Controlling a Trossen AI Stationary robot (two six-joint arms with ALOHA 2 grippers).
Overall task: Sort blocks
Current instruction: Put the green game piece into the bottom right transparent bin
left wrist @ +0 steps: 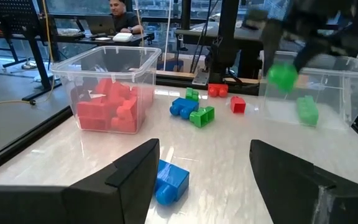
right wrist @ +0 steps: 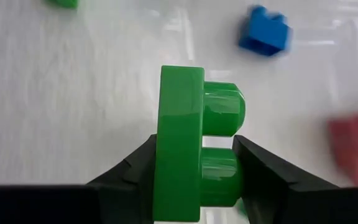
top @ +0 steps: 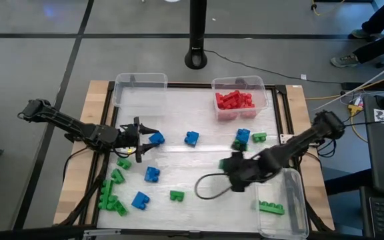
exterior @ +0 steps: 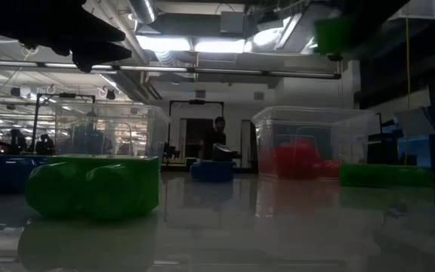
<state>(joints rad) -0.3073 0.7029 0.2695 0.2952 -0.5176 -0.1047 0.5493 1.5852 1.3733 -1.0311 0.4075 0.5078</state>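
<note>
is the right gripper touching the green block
Touching. The right wrist view shows the right gripper with its jaws pressed against both sides of the green block, which sits clamped between them above the white table.

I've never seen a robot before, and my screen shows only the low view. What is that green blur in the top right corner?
Observer: A green block, gripped by the right end effector.
Operator: Where might it belong?
Observer: Perhaps the clear bin on that arm's side; a lone green block lies in it.
Operator: And the other arm?
Observer: The left end effector is open, with a blue block on the table just ahead of its fingers.
</note>
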